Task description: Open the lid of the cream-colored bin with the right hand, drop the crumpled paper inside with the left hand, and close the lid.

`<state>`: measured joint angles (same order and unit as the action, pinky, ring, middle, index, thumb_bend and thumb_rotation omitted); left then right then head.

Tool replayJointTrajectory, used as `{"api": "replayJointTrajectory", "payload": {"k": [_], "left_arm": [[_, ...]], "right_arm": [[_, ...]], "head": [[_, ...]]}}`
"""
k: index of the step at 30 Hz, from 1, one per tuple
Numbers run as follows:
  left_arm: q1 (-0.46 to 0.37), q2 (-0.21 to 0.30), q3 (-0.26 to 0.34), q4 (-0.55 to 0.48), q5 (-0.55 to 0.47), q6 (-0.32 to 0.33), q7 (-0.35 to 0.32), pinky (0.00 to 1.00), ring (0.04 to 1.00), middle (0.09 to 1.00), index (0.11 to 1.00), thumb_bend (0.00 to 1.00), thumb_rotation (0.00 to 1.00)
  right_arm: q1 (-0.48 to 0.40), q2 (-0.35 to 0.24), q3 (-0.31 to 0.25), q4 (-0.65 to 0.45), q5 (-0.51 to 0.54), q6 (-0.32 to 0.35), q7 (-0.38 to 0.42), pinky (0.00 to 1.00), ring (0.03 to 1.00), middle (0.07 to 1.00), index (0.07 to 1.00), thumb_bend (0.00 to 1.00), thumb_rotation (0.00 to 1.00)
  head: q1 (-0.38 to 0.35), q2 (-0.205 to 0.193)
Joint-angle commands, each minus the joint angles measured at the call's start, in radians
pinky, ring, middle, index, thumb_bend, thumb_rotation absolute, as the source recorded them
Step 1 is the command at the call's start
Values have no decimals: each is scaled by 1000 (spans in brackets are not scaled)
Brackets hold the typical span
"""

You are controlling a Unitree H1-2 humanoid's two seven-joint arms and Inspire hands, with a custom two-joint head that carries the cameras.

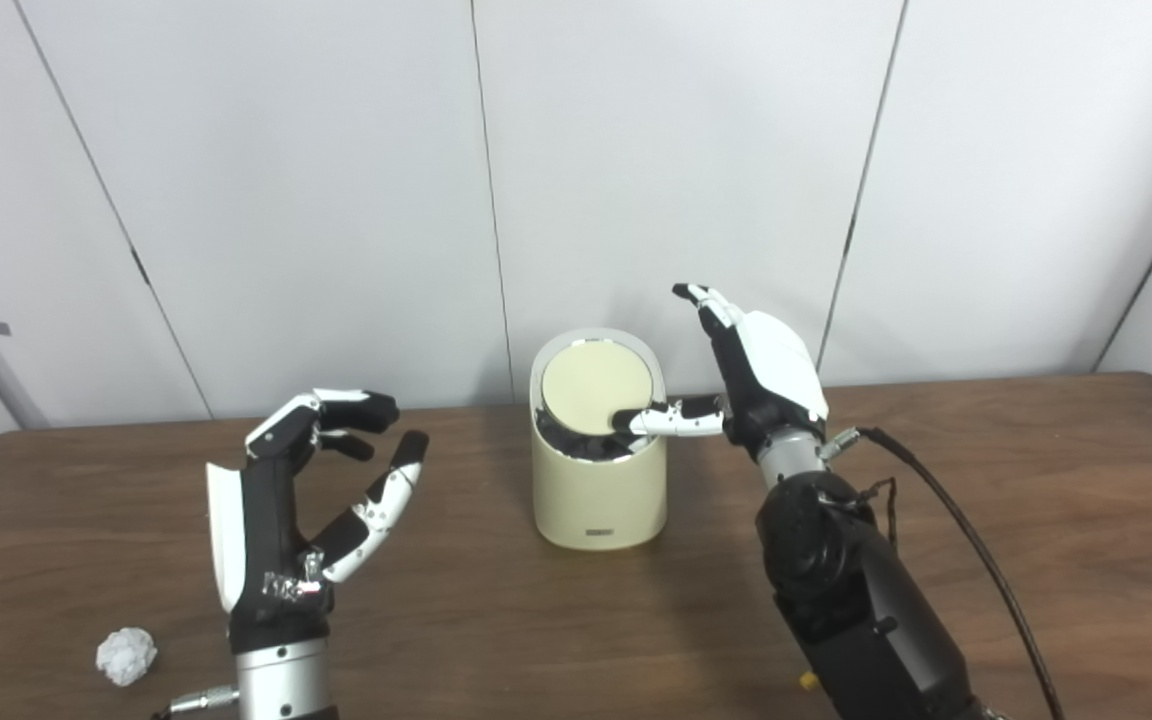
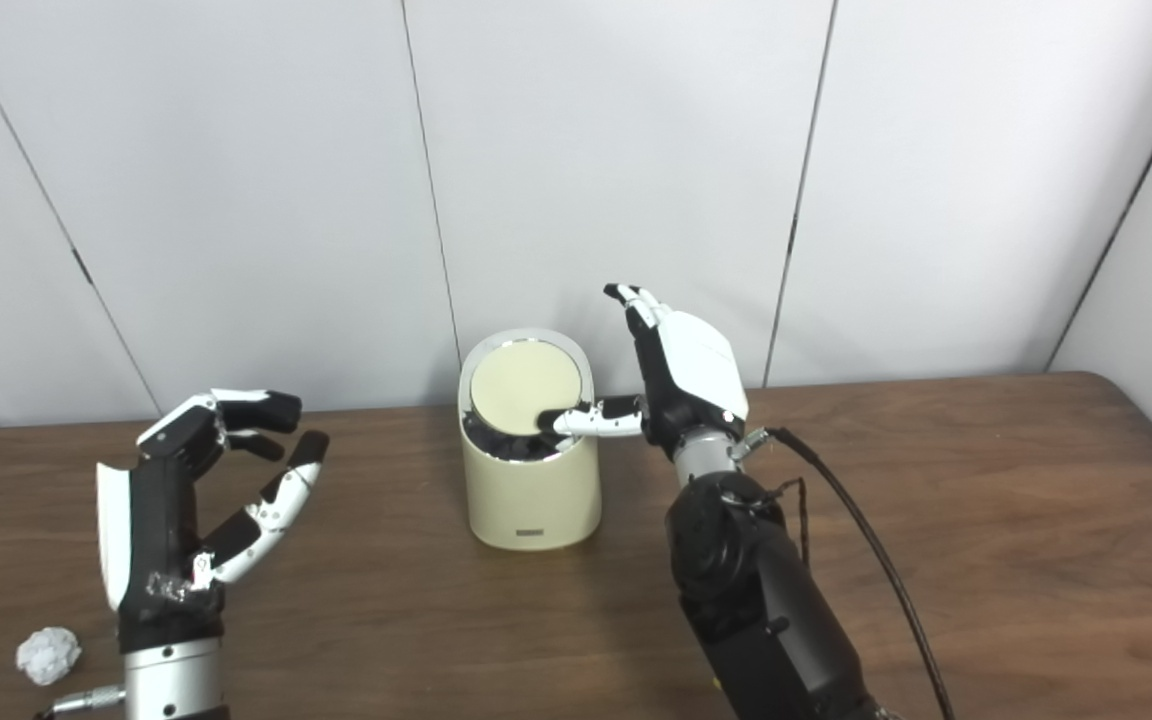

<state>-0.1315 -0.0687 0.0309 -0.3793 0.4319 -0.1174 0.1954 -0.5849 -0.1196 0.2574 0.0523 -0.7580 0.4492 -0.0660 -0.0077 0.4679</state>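
1. We judge that we are in the first step: our right hand [image 1: 756, 385] is working the lid [image 1: 598, 386] of the cream-colored bin [image 1: 599, 490]. The lid is tilted up at the front, a dark gap shows beneath its front edge, and one digit reaches across onto the lid's right edge.
2. The bin stands upright near the middle of the table [image 1: 986, 560], towards the wall. The crumpled paper [image 1: 126, 655] lies on the table at the near left corner, just left of our left forearm and well apart from the bin.
3. Our right hand holds nothing. One digit stretches sideways to the lid, and the other fingers [image 1: 711, 300] point upward, close together and clear of the bin. The back of the hand faces right, and the forearm rises from the lower edge beside the bin.
4. Our left hand [image 1: 286, 520] hovers above the table, left of the bin, palm turned towards it. Its fingers [image 1: 351, 410] are curled but apart from the thumb, with nothing between them.
5. The next move, as we see it, calls for the right hand to tip the lid fully open and keep it there. The left hand must then drop down and back to the paper and close round it.
6. The paper is not yet picked up, so most of the task remains.
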Motion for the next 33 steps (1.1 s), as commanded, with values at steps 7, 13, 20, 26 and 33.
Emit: {"api": "replayJointTrajectory", "payload": {"k": [7,13,20,26,33], "left_arm": [[-46,-9,-11,-22,22,-17,16,441,552,587,493,480,76],[-52,-15,-16,-14,22,-21,22,439,551,586,493,480,77],[-53,-25,-21,-21,34,-13,25,445,553,587,493,480,78],[-55,-29,-21,-24,34,-14,22,444,553,588,493,480,78],[-57,-30,-20,-24,30,-14,21,444,552,588,492,480,77]], "right_arm": [[-58,9,3,-1,-12,11,17,885,939,956,934,947,423],[-80,20,0,12,-23,16,18,854,948,963,938,927,406],[-94,26,0,27,-45,18,33,889,964,972,947,911,397],[-101,28,7,42,-44,14,27,884,959,971,941,920,387],[-108,41,0,39,-53,20,44,885,963,976,944,923,376]], "head": [[-2,-6],[-3,-11],[1,-11],[-4,-12],[-4,-14]]}}
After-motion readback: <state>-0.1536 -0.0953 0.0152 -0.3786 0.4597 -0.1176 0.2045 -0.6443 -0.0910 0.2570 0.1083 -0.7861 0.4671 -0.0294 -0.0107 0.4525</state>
